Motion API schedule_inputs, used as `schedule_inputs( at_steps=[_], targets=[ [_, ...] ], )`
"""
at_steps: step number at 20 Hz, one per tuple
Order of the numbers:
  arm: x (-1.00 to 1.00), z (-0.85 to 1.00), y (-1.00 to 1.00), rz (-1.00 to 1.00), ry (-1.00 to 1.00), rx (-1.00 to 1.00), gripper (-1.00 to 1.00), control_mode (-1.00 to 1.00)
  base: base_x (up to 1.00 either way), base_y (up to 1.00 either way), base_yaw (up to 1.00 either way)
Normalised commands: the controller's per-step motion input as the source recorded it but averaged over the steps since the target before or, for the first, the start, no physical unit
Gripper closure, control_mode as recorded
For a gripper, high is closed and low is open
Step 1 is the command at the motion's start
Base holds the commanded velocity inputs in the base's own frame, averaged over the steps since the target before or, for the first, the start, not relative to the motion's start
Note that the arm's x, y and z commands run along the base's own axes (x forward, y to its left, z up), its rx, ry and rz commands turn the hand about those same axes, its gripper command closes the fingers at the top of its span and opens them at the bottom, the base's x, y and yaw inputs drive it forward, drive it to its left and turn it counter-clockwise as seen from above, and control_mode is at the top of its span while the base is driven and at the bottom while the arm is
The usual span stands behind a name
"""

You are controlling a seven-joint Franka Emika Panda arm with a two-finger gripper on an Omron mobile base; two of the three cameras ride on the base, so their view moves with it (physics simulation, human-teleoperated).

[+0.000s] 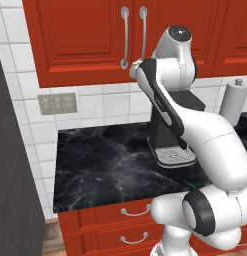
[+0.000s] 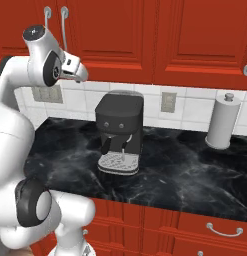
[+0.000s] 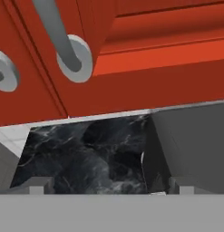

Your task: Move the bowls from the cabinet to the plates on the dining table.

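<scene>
Hovering just below the closed doors of the cabinet (image 1: 80, 40), the end effector (image 3: 106, 183) stood with its jaws spread wide and nothing between them. Directly above its fingertips (image 3: 38, 185) hung the lower ends of two curved silver handles (image 3: 63, 45), close but apparently not touching. Beneath it lay the black marble counter (image 1: 95, 165), with the coffee machine (image 2: 120, 132) below and to one side. Farther off stood a paper towel roll (image 2: 222, 125).

Red wooden cabinet (image 1: 80, 40) — glossy black marble counter (image 1: 100, 160)
</scene>
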Motion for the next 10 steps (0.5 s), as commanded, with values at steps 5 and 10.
schedule_inputs(
  at_steps=[5,10],
  targets=[
    [0.54,0.09,0.00,0.02,0.00,0.00,-1.00,-1.00,0.00,0.00,0.00],
    [0.26,0.38,0.13,0.00,0.01,0.00,-1.00,-1.00,0.00,0.00,0.00]
  ],
)
